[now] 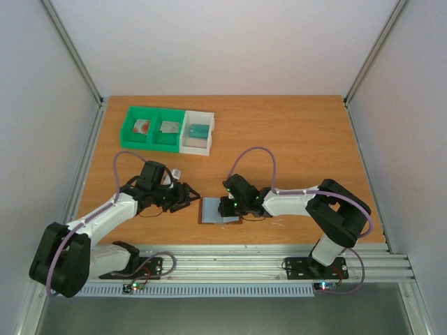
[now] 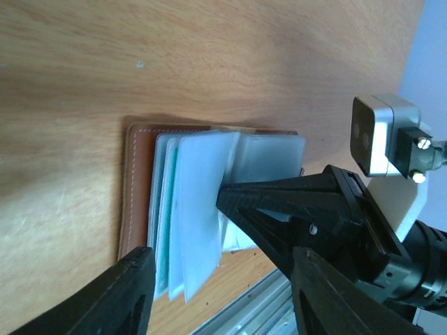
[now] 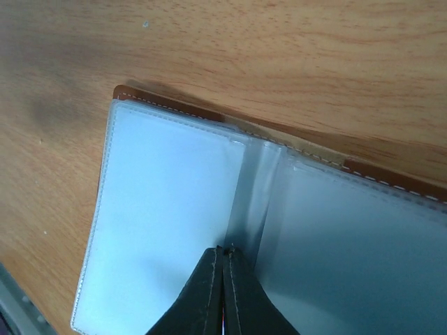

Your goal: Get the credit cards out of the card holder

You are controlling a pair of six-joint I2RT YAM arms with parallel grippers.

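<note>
Card holder (image 1: 221, 210) first: you have it lying open on the tabletop (image 1: 300, 132), close to the near edge and about midway along it. Its brown cover is flat on the wood and the blue-grey clear sleeves face up.

Your right gripper (image 1: 228, 206) is over the holder with its jaws closed tight together. In the right wrist view the joined tips rest on the central fold between the two sleeve pages. You cannot tell from these views whether a sleeve is caught between them.

Your left gripper (image 1: 190, 198) sits just beside the holder's left edge, apart from it. Its jaws stand parted with nothing between them. In the left wrist view several sleeves on that side are fanned up off the cover, and a teal edge shows among them.

At the far left corner area you have a green bin (image 1: 150, 109) with two compartments and a white bin (image 1: 201, 113) touching its right side. The credit cards you can see lie there, well apart from the holder:
- A white card with a red mark (image 1: 142, 127) is in the left green compartment.
- A greyish card (image 1: 168, 127) is in the right green compartment.
- A teal card (image 1: 198, 130) is in the white bin.
</note>
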